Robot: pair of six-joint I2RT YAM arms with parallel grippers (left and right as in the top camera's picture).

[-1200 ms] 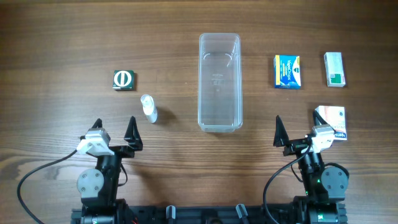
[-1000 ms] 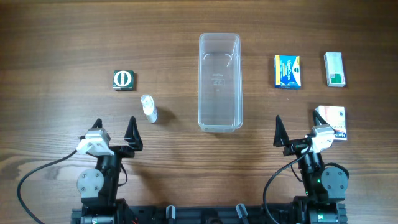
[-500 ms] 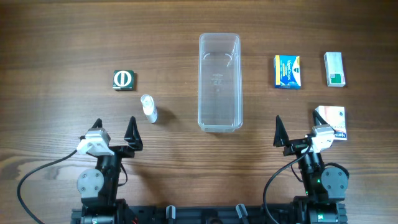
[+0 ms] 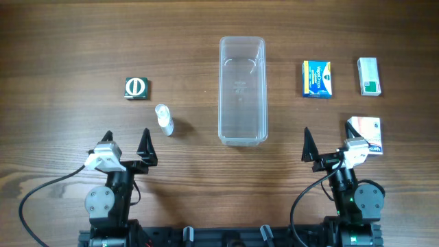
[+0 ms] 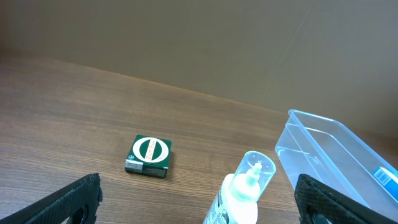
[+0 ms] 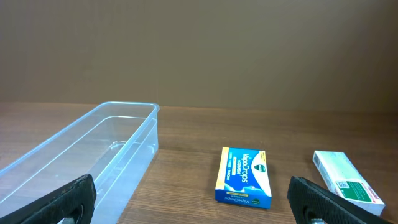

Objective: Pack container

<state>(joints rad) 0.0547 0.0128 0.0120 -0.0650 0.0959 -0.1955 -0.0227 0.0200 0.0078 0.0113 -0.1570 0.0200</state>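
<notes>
The clear plastic container (image 4: 241, 90) stands empty at the table's middle; it also shows in the left wrist view (image 5: 336, 158) and the right wrist view (image 6: 93, 155). A small white bottle (image 4: 164, 120) stands left of it, close ahead of my left gripper (image 5: 198, 200). A green box (image 4: 136, 88) lies further left. A blue and yellow box (image 4: 317, 78), a white and green box (image 4: 369, 75) and a white and red box (image 4: 367, 134) lie on the right. My left gripper (image 4: 127, 147) and right gripper (image 4: 330, 145) are open and empty near the front edge.
Black cables (image 4: 41, 195) loop beside both arm bases at the front edge. A plain wall (image 6: 199, 50) rises behind the wooden table (image 4: 68, 41).
</notes>
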